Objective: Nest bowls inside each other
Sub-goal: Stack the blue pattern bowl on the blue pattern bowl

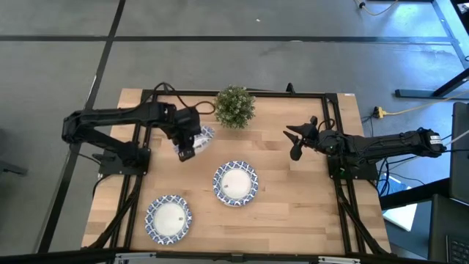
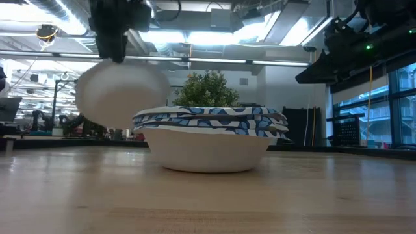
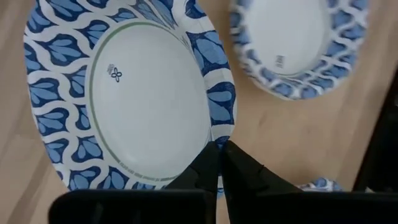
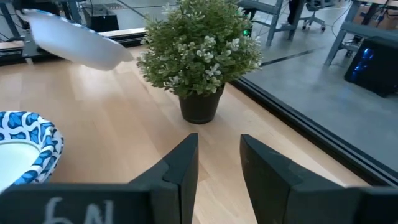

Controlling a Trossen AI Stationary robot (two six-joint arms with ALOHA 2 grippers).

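High view: the left gripper carries a lifted bowl by its rim, at about seven o'clock from the potted plant and close to it; a centre stack of bowls lies on the tabletop at about five o'clock from the held bowl, and a second stack sits well apart at eight o'clock from the centre one. The right gripper waits near the right frame rail, fingers apart and holding nothing. Low view: the held bowl hangs tilted, clear of the tabletop, above and to one side of the nested stack, whose rims sit slightly uneven. Left wrist view: the fingers are clenched on the patterned rim of the bowl, with another stack beyond. Right wrist view: the released fingers face the plant; the carried bowl is airborne beyond it. Judgement: the step is transport to a stack; level the bowl, centre it over the stack and lower before releasing, since a rim pinch may let it swing. Open room lies toward five o'clock; the plant and the left frame rail are the nearest obstructions.
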